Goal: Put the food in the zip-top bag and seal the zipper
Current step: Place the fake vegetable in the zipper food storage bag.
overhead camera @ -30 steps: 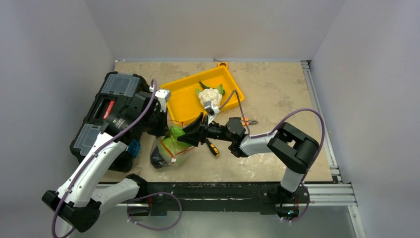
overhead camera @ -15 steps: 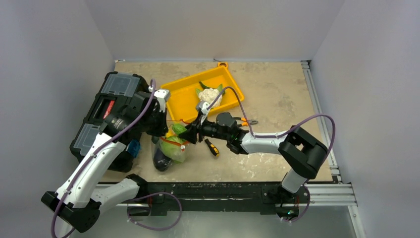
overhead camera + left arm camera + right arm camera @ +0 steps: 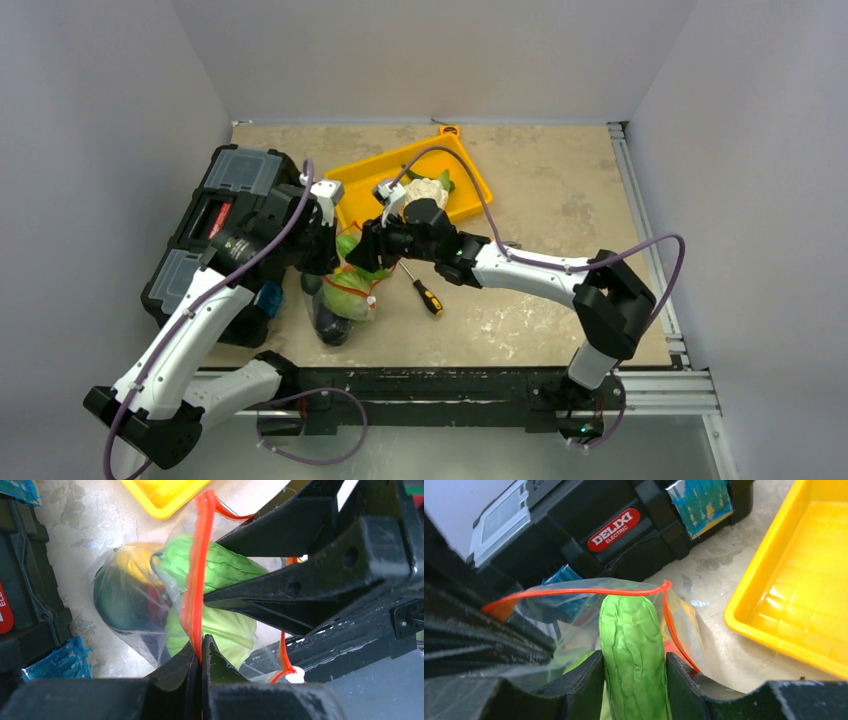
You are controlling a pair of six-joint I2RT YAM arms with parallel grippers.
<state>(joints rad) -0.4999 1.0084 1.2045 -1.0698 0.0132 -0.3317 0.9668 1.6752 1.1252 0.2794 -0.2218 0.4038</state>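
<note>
**A:** Where does everything sit?

**B:** On the mottled beige desk (image 3: 560, 190), between the black plastic toolbox (image 3: 225, 215) and the yellow plastic tray (image 3: 365, 195), lies the clear floppy zip-top bag (image 3: 345, 300). It already bulges with a pale green toy cabbage (image 3: 225, 570) and darker pieces. A white toy cauliflower (image 3: 428, 187) waits in the tray.

**A:** And the tools?

**B:** The right tool (image 3: 634, 665) pinches a green ridged toy vegetable (image 3: 629, 630) at the bag's mouth. I cannot tell whether its tip is inside. The left tool (image 3: 201, 652) is pressed together on the thin red-orange zipper strip (image 3: 197, 570), holding the mouth up.

**A:** What could go wrong?

**B:** I judge the slack lip could catch the vegetable and fold shut, or the push could tear the strip from the left pinch. Released early, the piece may roll out. A bulge near the mouth could also jam the seal.
</note>
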